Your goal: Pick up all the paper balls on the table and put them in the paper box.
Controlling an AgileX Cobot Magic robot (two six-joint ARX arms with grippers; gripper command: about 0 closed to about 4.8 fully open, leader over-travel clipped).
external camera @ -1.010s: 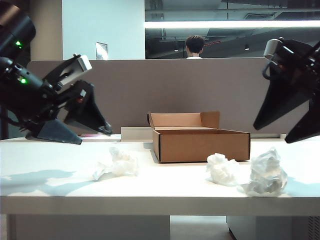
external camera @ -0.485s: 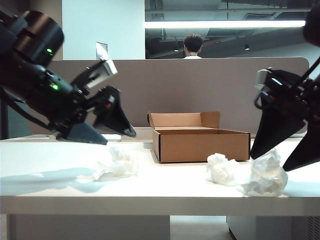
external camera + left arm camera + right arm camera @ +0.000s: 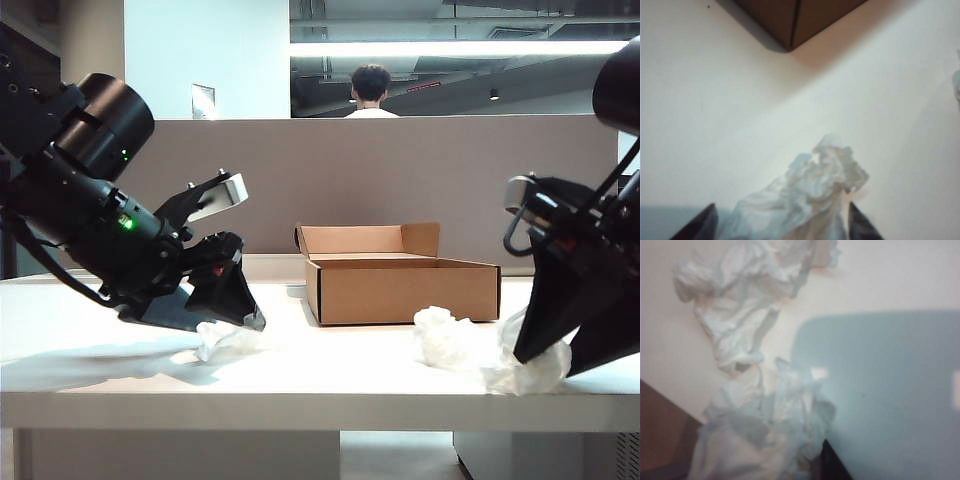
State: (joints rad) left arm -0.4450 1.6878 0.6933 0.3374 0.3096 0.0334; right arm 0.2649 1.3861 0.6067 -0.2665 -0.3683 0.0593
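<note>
Three paper balls (image 3: 448, 340) lie on the table (image 3: 100, 375). The left gripper (image 3: 235, 320), lower left, straddles the left paper ball (image 3: 805, 200); the right gripper (image 3: 560, 355), lower right, is down over the right paper ball (image 3: 760, 440). Both seem parted, but grasp is unclear. The paper box (image 3: 405, 285) stands open at centre.

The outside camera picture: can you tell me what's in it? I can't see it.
Two black robot arms reach down to a white table, the left hand over one paper ball, the right hand over another. A third ball lies before an open brown paper box.
</note>
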